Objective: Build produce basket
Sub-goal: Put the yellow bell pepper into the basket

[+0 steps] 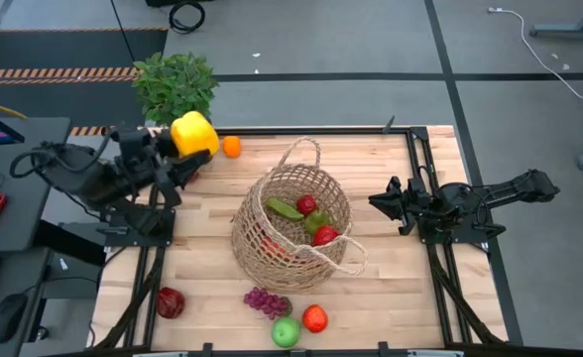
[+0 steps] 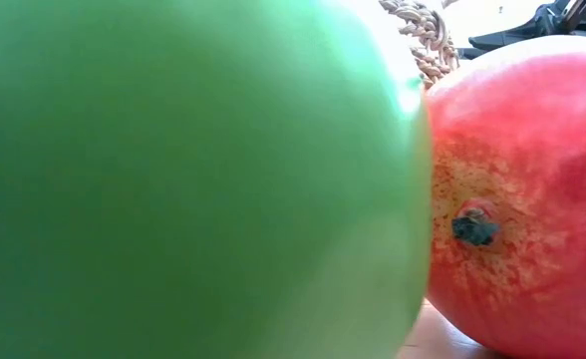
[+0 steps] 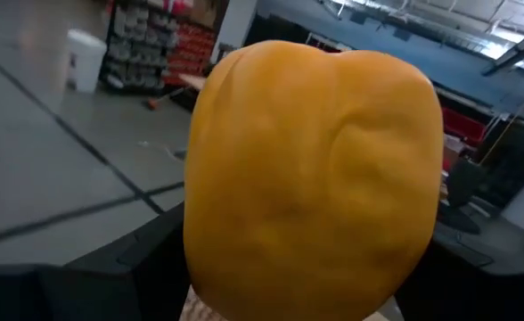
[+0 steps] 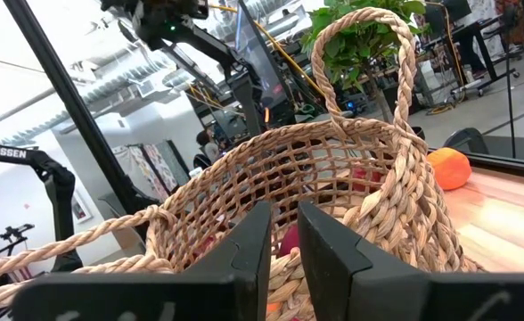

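My left gripper (image 1: pixel 184 159) is shut on a yellow pepper (image 1: pixel 193 133) over the table's far-left corner. The pepper (image 3: pixel 315 178) fills the left wrist view and hides the fingers. The tan wicker basket (image 1: pixel 291 223) stands mid-table and holds a green cucumber (image 1: pixel 284 208) and red and green produce (image 1: pixel 316 223). An orange (image 1: pixel 232 147) lies on the table beside the pepper. My right gripper (image 1: pixel 375 201) hovers just right of the basket (image 4: pixel 333 187), slightly open and touching nothing. My left gripper holds the yellow pepper at its finger ends, coming from the table's left and slanting toward the far right. The pepper's side (image 1: pixel 186 147) faces the fingers. The pepper itself hides the place of contact in the wrist view.
Near the table's near edge lie a dark red apple (image 1: pixel 170 302), purple grapes (image 1: pixel 267 300), a green apple (image 1: pixel 287 332) and a red-orange fruit (image 1: pixel 315 318). The last two block the low view (image 2: pixel 173 170) (image 2: pixel 522 199). A potted plant (image 1: pixel 175 84) stands beyond the far-left corner.
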